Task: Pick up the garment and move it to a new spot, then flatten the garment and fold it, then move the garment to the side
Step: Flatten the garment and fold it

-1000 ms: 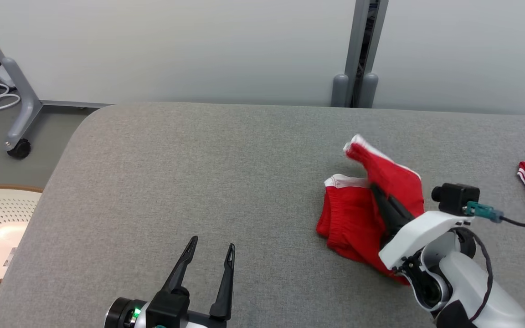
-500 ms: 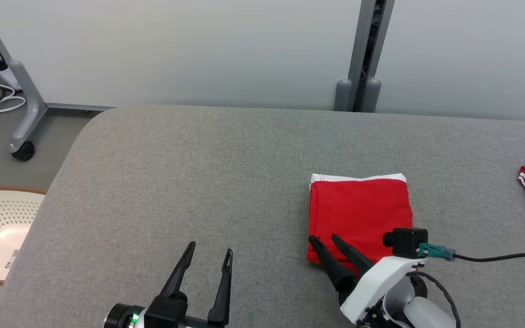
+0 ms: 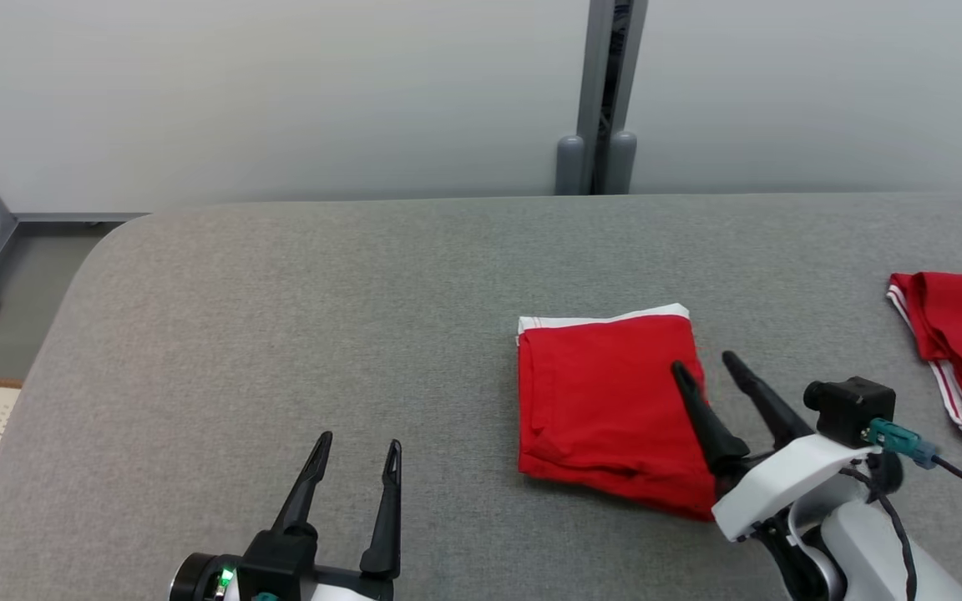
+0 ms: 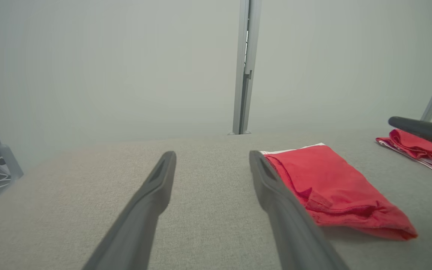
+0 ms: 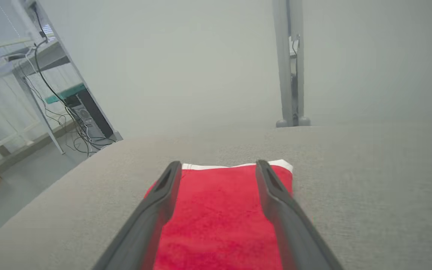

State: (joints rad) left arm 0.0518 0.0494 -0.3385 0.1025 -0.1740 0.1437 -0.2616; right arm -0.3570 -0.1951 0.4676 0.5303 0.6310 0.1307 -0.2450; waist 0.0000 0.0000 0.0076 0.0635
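Fingers (image 3: 705,417) of the right gripper (image 3: 702,362) stand wide apart and hold nothing. They reach over the near right part of the red garment (image 3: 598,401), which lies folded into a neat rectangle on the grey desk (image 3: 322,292), a white band along its far edge. Well to the garment's left, the left gripper (image 3: 360,440) is spread too, empty. A second red garment (image 3: 957,334) lies rumpled near the desk's right side — well apart from the folded one.

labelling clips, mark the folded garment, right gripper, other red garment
folded garment (image 3: 602,409), head view, middle of top layer
right gripper (image 3: 701,361), head view, midway between fingertips
other red garment (image 3: 957,325), head view, red centre
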